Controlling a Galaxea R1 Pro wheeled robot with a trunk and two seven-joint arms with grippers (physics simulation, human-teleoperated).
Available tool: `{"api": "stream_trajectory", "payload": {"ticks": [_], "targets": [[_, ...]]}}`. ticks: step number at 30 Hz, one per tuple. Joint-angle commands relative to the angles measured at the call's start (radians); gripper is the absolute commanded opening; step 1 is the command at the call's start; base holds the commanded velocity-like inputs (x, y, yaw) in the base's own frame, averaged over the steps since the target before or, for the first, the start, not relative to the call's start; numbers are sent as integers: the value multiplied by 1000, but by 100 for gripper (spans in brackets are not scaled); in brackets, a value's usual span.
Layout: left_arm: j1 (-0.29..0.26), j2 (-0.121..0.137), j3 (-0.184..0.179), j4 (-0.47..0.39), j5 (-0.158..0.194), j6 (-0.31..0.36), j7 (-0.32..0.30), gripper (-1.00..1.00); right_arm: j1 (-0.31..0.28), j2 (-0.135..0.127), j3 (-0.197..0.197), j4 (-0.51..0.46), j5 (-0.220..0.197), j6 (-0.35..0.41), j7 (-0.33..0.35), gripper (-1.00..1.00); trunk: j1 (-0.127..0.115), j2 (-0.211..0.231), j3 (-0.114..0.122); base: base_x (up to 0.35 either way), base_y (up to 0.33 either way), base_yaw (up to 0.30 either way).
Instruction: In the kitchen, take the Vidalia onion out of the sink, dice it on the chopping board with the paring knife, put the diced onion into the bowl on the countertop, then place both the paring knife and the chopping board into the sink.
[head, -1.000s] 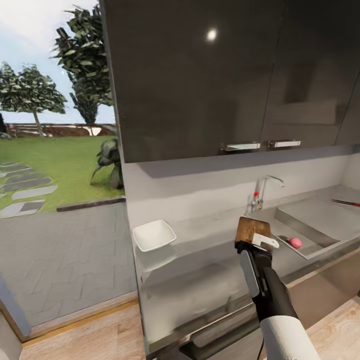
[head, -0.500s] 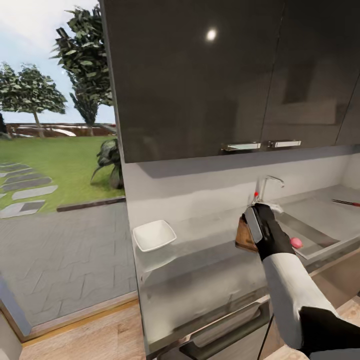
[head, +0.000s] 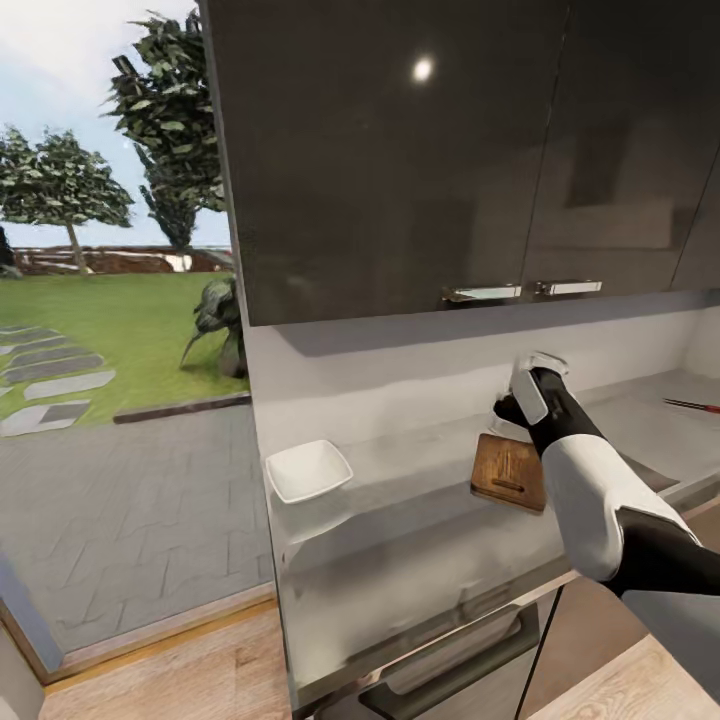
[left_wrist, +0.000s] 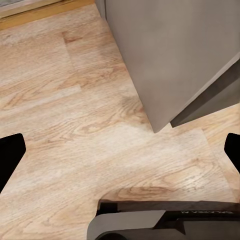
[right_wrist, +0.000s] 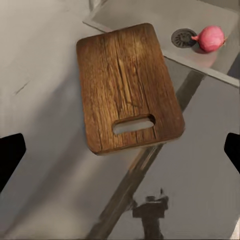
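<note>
The writing "GALAXEA AI" shows upside down on the left gripper. The white bowl (head: 307, 470) sits empty on the grey counter (head: 400, 520). The Vidalia onion (right_wrist: 211, 38) lies in the sink (right_wrist: 150, 12) beside the drain (right_wrist: 183, 37). The chopping board (right_wrist: 127, 86) lies flat on the counter, beside the sink. Right fingers (right_wrist: 11, 152) are spread above the board, holding nothing; left fingers (left_wrist: 10, 152) are spread over the wooden floor (left_wrist: 75, 130). The paring knife (head: 690, 405) lies on the counter at far right.

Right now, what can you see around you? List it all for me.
chopping board: one, dark brown wood, flat on the countertop beside the sink
Vidalia onion: one, pink-red, in the sink next to the drain
sink: one, grey steel, set in the countertop
bowl: one, white, on the countertop towards the window side
paring knife: one, red handle, on the countertop's far end
countertop: one, grey
wall cabinets: dark, above
right tool: one, black and white, raised above the board, empty
</note>
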Motion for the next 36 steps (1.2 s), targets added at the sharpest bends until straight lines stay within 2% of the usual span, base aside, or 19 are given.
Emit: {"api": "stream_trajectory", "payload": {"ticks": [1, 2, 8, 16, 21, 25, 26, 29, 36], "targets": [[0, 0, 0, 1, 1, -3, 0, 100, 0, 1, -25, 1, -14, -12, -27, 100, 0, -1, 0, 0, 0, 0], [0, 0, 1, 1, 1, -3, 0, 100, -1, 4, -66, 10, -18, -32, -88, 100, 0, -1, 0, 0, 0, 0], [0, 0, 2, 1, 1, -3, 1, 100, -1, 7, -112, 23, -20, -101, -169, 100, 0, -1, 0, 0, 0, 0], [0, 0, 2, 1, 1, -3, 1, 100, -1, 10, -123, 115, -22, -145, -201, 100, 0, -1, 0, 0, 0, 0], [0, 0, 2, 1, 1, -3, 1, 100, -1, 13, -124, 136, -22, -158, -210, 100, 0, -1, 0, 0, 0, 0], [-1, 0, 2, 1, 1, -3, 1, 100, -1, 15, -126, 138, -22, -161, -260, 100, 0, -1, 0, 0, 0, 0], [0, 0, 2, 2, 1, -3, 1, 100, -1, 17, -134, 138, -26, -162, -307, 100, 0, -1, 0, 0, 0, 0], [0, 0, 2, 2, 1, -3, 1, 100, -1, 19, -147, 138, -33, -163, -337, 100, 0, -1, 0, 0, 0, 0], [0, 0, 2, 2, 1, -3, 1, 100, -1, 23, -160, 138, -37, -166, -359, 100, 0, -1, 0, 98, 0, 0]]}}
